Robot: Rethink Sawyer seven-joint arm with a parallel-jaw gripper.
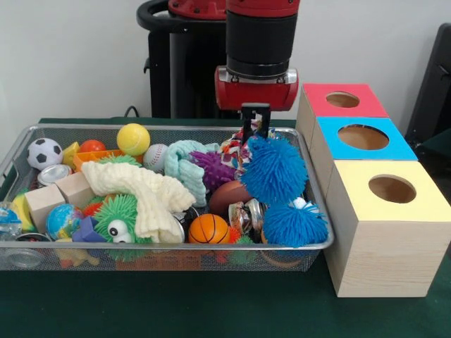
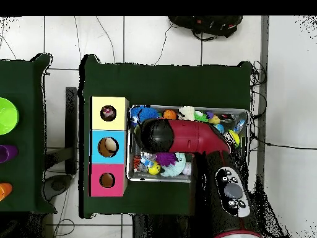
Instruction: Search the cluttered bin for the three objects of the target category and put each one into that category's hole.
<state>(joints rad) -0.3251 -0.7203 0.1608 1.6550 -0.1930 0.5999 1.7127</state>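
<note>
Yellow-faced box [image 1: 390, 232], then wire bin [image 1: 21, 144], hand [image 1: 255, 127] above.

Red and black arm [image 1: 257, 49] cut off by front view's top edge. Black gripper [image 1: 255, 121] tips buried behind fuzzy blue spiky ball [image 1: 275, 169]; finger state unreadable. Overhead: arm covers middle of silver wire-mesh bin [image 2: 247, 113]; contents beneath hidden.
</note>
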